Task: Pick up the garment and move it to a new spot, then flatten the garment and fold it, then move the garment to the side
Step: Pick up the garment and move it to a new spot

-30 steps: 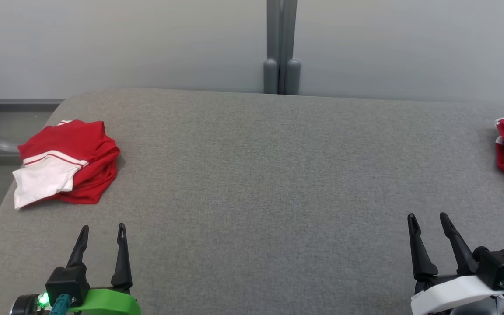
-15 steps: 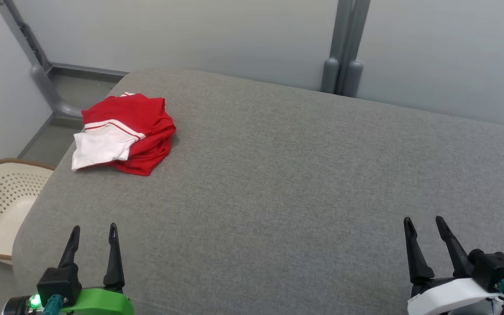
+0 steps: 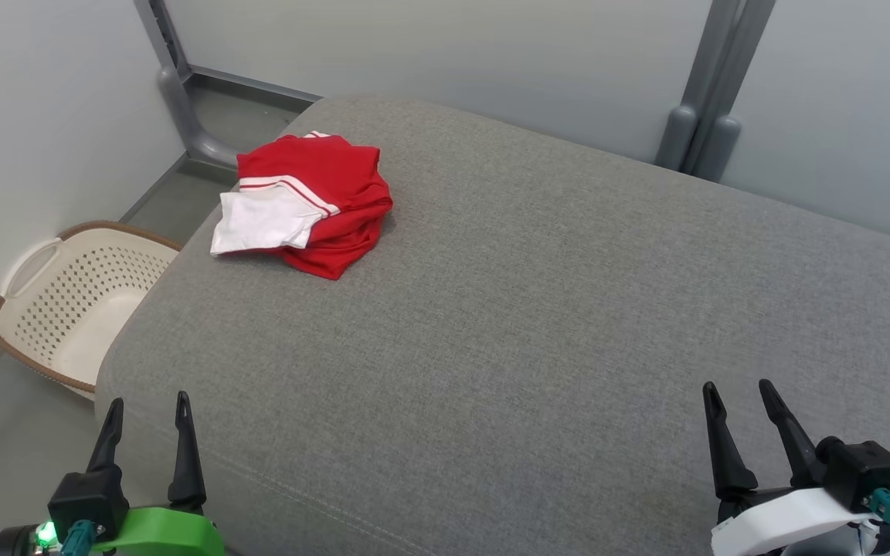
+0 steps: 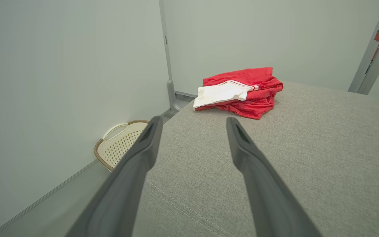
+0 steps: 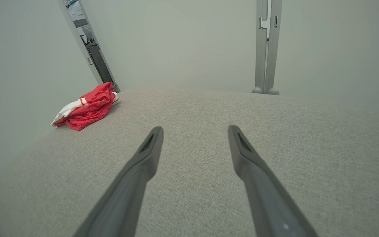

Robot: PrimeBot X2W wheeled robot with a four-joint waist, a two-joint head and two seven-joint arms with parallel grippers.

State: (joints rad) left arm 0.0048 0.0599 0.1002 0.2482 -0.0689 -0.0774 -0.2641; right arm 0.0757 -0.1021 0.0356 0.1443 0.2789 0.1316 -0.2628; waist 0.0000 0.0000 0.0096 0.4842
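Observation:
A crumpled red garment (image 3: 314, 205) with a white sleeve and white stripes lies near the far left corner of the grey padded table (image 3: 530, 309). My left gripper (image 3: 148, 399) is open and empty at the table's near left corner, well short of the garment. In the left wrist view the garment (image 4: 242, 92) lies ahead, beyond the left gripper (image 4: 194, 119). My right gripper (image 3: 737, 385) is open and empty over the near right of the table. In the right wrist view the garment (image 5: 89, 108) lies far off to the left of the right gripper (image 5: 195, 128).
A cream perforated laundry basket (image 3: 66, 301) stands on the floor by the table's left edge, against the pale wall; it is also the basket (image 4: 117, 144) in the left wrist view. A grey post (image 3: 700, 100) rises behind the table.
The head camera has swung to the left: the basket and left wall have come into the picture and a red cloth at the right edge has left it. Both grippers stay open.

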